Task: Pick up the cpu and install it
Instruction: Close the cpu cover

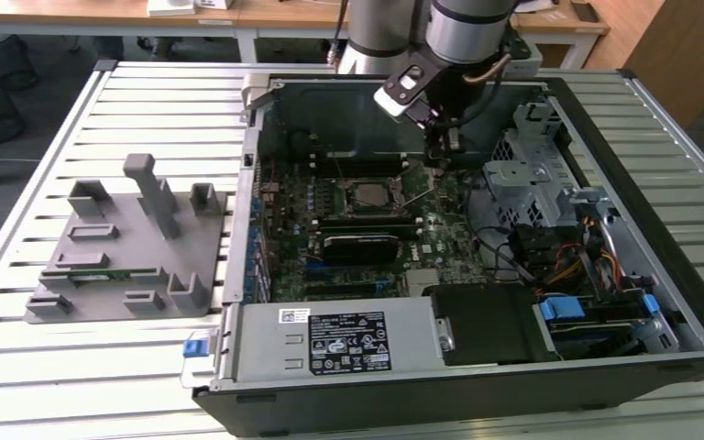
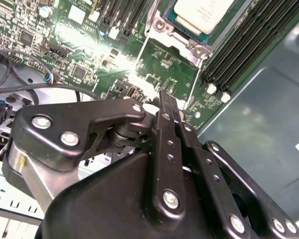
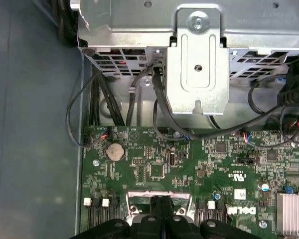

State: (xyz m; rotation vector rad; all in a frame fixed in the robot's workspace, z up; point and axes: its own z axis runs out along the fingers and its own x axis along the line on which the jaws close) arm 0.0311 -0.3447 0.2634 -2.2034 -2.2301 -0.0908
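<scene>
Black end effector (image 2: 168, 102) is hanging pressed together, pinching nothing, over the green motherboard (image 2: 164, 64), while the cpu (image 2: 202, 12) is sitting in its socket nearby.

Of the cpu (image 2: 203, 11) (image 1: 370, 194): lies flat, pale silvery metal top facing up, inside the metal frame (image 2: 165, 36) of the socket on the green motherboard (image 2: 165, 67). Shows in the second wrist view as one rounded corner and two straight edges with a thin darker rim beneath, the remainder cut off by the picture's edge, set square to the frame and not tilted. Shows in the exterior view as a small dull square near the middle of the motherboard, between two banks of long black memory slots (image 1: 355, 165).
</scene>
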